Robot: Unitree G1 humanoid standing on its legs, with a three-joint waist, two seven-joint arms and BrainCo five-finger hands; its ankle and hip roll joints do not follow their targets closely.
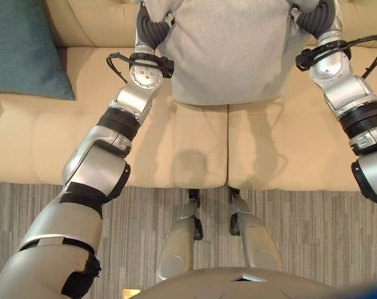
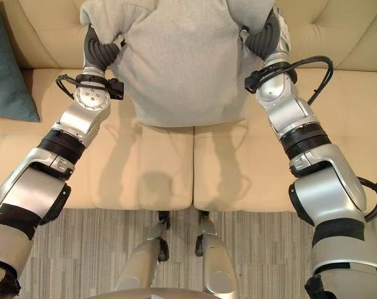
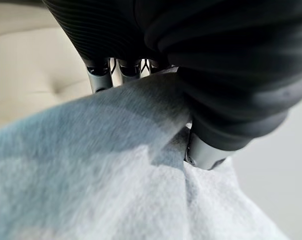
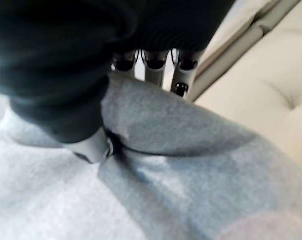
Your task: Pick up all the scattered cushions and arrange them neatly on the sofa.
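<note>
A light grey cushion [image 1: 229, 50] hangs in front of the cream sofa's backrest, its lower edge just over the seat [image 1: 194, 143]. My left hand [image 1: 152, 26] grips its upper left corner. In the left wrist view the thumb [image 3: 205, 150] presses into the grey fabric [image 3: 116, 175] while the fingers [image 3: 98, 75] sit behind it. My right hand [image 2: 266, 34] holds the upper right corner the same way, thumb [image 4: 91, 145] dug into the cloth [image 4: 190, 150]. A teal cushion [image 1: 23, 47] leans upright on the sofa at the far left.
The sofa has a tufted backrest [image 2: 325, 28] and two seat cushions split by a seam [image 2: 194, 162]. Grey striped carpet [image 1: 313, 230] runs along the sofa's front edge. Bare seat lies between the teal cushion and the grey one.
</note>
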